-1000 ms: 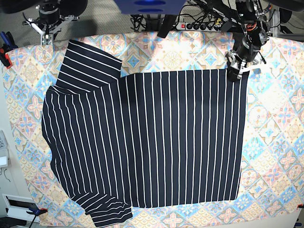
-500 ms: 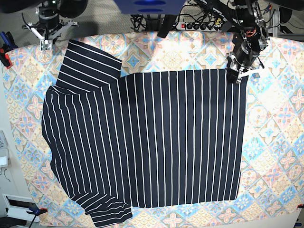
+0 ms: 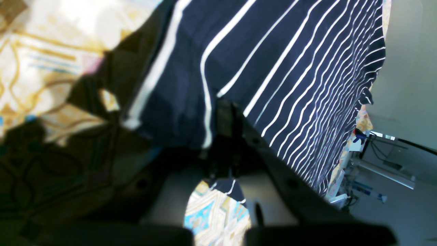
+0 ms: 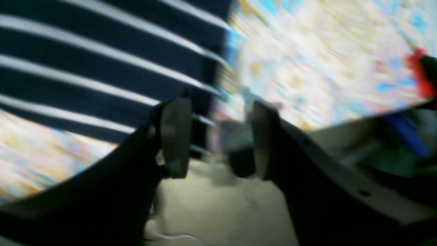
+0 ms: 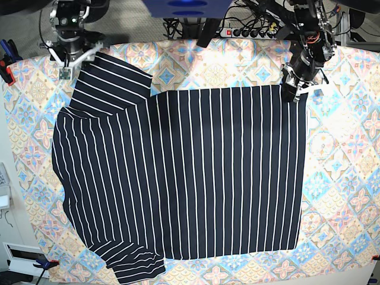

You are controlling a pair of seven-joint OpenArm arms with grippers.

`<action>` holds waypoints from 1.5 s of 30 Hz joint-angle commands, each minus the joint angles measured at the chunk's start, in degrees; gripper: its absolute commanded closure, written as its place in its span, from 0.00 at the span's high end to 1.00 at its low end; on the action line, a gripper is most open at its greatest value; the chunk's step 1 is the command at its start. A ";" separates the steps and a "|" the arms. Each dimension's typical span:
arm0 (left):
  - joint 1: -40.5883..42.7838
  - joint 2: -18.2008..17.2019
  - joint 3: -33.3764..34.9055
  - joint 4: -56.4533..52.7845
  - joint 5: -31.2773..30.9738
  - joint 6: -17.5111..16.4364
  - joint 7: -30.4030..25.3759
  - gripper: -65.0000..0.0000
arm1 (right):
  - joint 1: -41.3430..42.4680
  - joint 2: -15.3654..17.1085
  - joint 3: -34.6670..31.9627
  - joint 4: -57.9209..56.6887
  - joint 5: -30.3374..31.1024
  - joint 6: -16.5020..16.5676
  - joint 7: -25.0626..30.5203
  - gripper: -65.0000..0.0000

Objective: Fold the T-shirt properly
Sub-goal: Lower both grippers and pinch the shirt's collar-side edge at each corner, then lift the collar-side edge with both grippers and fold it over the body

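Note:
The dark navy T-shirt [image 5: 190, 172] with thin white stripes lies spread flat on the floral tablecloth [image 5: 347, 148], sleeves at the left. My left gripper [image 5: 294, 92] is shut on the shirt's back right corner. In the left wrist view the closed gripper [image 3: 225, 118] pinches the striped fabric [image 3: 290, 58]. My right gripper [image 5: 72, 61] is open at the back left, right by the upper sleeve's outer corner. In the right wrist view the open gripper [image 4: 218, 136] is empty, with the sleeve's edge [image 4: 102, 68] beside and behind the left finger. That view is blurred.
The tablecloth's edges are held by clamps at the far left [image 5: 6, 70] and front left [image 5: 45, 263]. A power strip [image 5: 249, 32] and cables lie off the table's left edge. The table's left edge drops off beyond the sleeves.
My right gripper has moved right and forward from behind the table's corner to the upper sleeve. My left gripper has closed on the shirt's corner, shifting slightly back.

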 commanded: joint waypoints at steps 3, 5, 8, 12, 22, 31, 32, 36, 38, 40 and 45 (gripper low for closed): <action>0.58 0.11 0.33 -0.05 1.73 1.59 2.04 0.00 | -0.74 0.90 0.53 0.78 6.97 -0.38 0.51 0.49; 0.58 0.11 0.33 -0.05 1.73 1.50 2.04 0.00 | -0.65 0.90 0.89 -0.27 10.31 -0.38 0.51 0.50; 0.58 0.11 0.33 -0.05 1.73 1.50 2.04 0.00 | 0.32 0.90 0.89 -3.26 11.02 -0.38 0.51 0.50; 0.58 0.03 0.33 -0.05 1.73 1.50 2.04 0.00 | 1.72 0.90 0.62 -6.95 11.02 -0.38 0.51 0.50; 0.58 -1.64 0.33 -0.22 1.73 1.50 2.04 0.00 | 4.63 0.90 0.89 -11.79 11.11 -0.38 0.86 0.52; 0.58 -1.56 0.42 -0.22 1.73 1.50 2.04 0.00 | 4.63 0.90 0.36 -14.60 11.11 -0.21 0.51 0.49; 0.58 -1.56 0.42 -0.22 1.73 1.50 2.04 0.00 | 4.63 0.90 0.18 -14.60 11.11 -0.21 0.51 0.45; 0.58 -1.56 0.42 -0.22 1.73 1.50 2.04 0.00 | 4.63 0.90 -0.52 -14.51 11.11 -0.12 0.51 0.22; 0.58 -1.56 0.42 -0.22 1.73 1.50 2.04 0.00 | 4.27 0.90 -0.43 -14.07 11.11 -0.12 0.51 0.16; 0.58 -1.56 0.42 -0.22 1.73 1.50 2.04 0.00 | 4.19 0.90 -0.43 -13.28 11.19 -0.12 0.51 0.10; 2.08 -1.56 0.42 0.13 1.56 1.41 2.13 0.00 | 1.02 0.90 -0.26 -9.06 11.19 -0.12 0.51 0.00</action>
